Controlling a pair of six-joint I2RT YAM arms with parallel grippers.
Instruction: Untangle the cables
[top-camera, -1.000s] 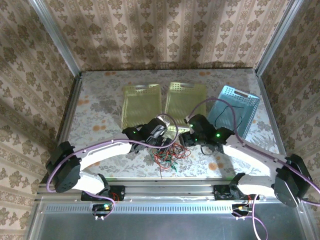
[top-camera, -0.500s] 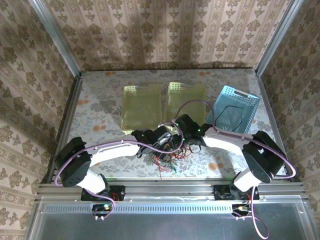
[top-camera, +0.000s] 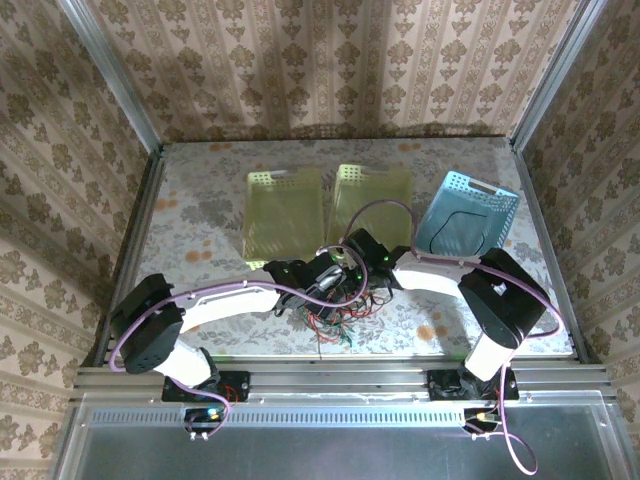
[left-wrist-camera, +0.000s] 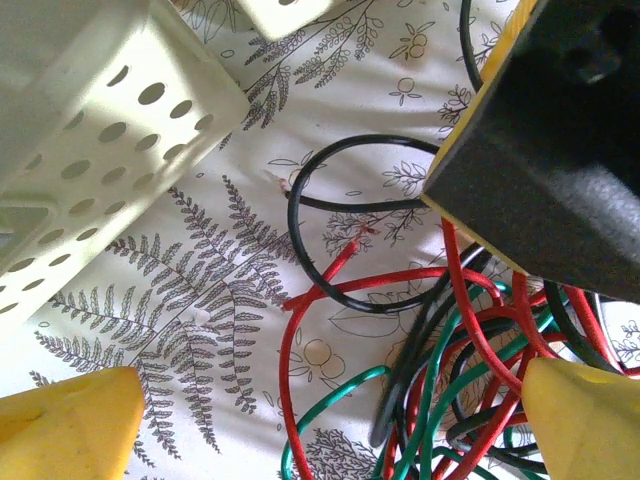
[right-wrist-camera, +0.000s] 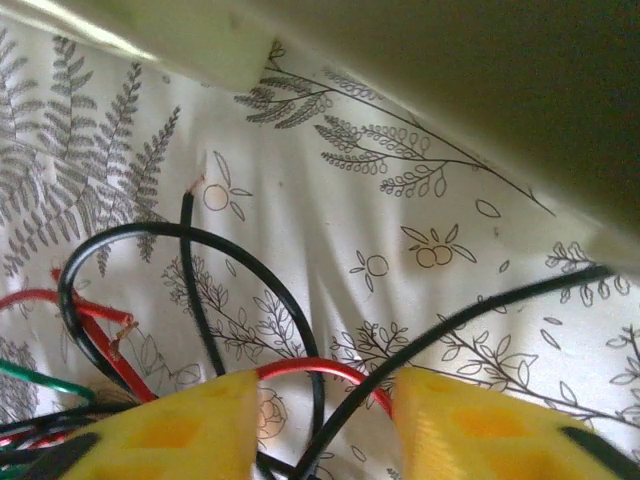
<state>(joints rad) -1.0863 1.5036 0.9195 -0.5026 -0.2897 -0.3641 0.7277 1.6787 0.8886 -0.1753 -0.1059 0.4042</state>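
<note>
The cables (top-camera: 336, 312) lie as a tangle of thin red, green and black wires on the patterned cloth, just in front of the yellow baskets. My left gripper (top-camera: 333, 284) hangs over the tangle's far edge, wide open; between its fingertips (left-wrist-camera: 62, 424) lie red, green and black cables (left-wrist-camera: 440, 360), untouched. My right gripper (top-camera: 353, 268) meets it from the right, and its black and yellow body (left-wrist-camera: 560, 130) looms close by. The right gripper (right-wrist-camera: 322, 425) stands open with a narrower gap. A red cable (right-wrist-camera: 320, 372) arcs across that gap and black cables (right-wrist-camera: 250, 270) cross it.
Two yellow perforated baskets (top-camera: 283, 210) (top-camera: 372, 198) and a blue one (top-camera: 466, 215) stand behind the tangle. A yellow basket's corner (left-wrist-camera: 100, 150) is close to the left gripper, and a basket wall (right-wrist-camera: 450, 90) is right above the right gripper. Both arms crowd the middle.
The right arm has swung left from beside the blue basket to the tangle, and its jaws have narrowed around the cables. The left gripper shifted slightly toward the front and stayed wide open.
</note>
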